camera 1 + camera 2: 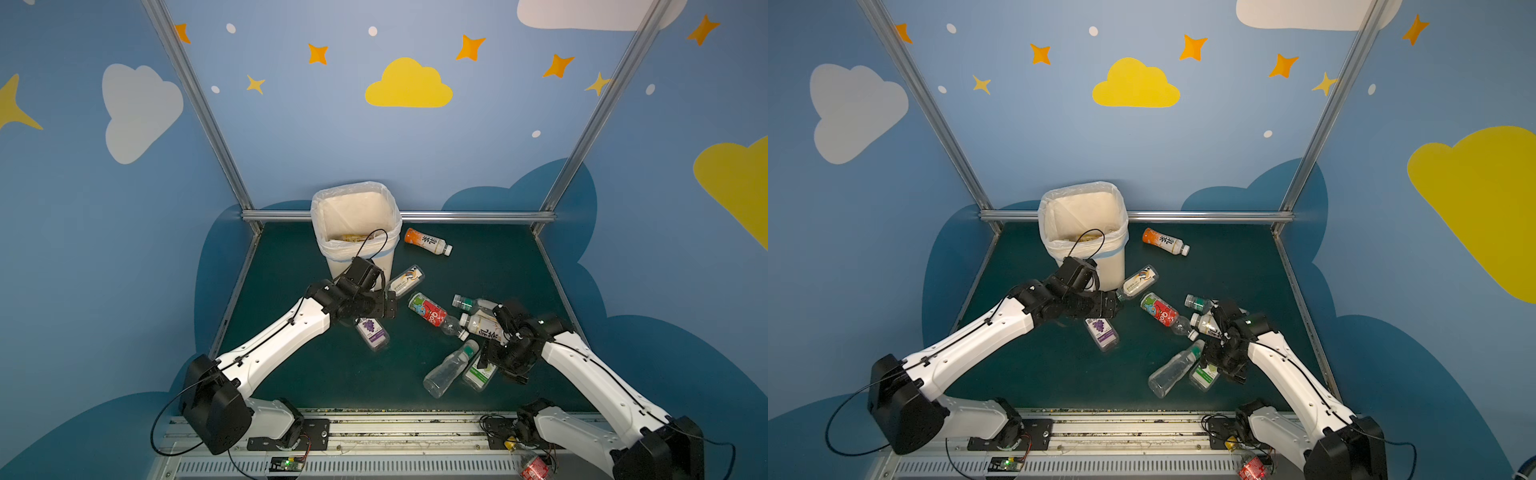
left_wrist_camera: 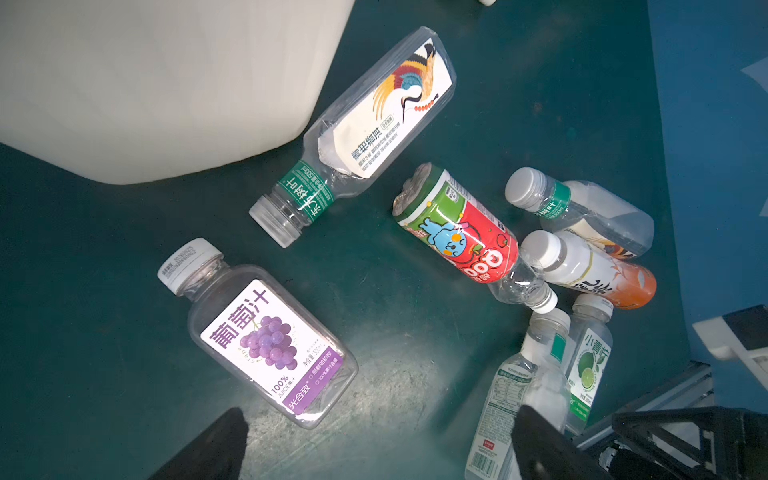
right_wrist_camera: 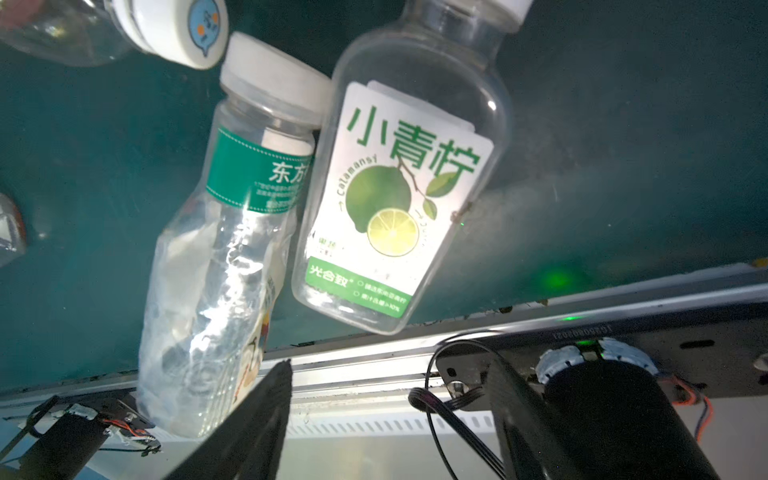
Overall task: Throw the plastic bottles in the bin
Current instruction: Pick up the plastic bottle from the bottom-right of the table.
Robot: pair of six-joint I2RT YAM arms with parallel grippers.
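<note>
Now a pick-up is being set up, and no bottle is held yet. The plastic bottles are spread flat on the green counter, and the bin is stood at the back. The left gripper is opened wide just by the grape bottle, and nothing is touched by it. The right gripper is seen partly open near the lime bottle, and nothing is gripped. Next, it seems, a gripper must be lowered over its bottle and shut. Then the bottle must be carried over the bin and let go.
</note>
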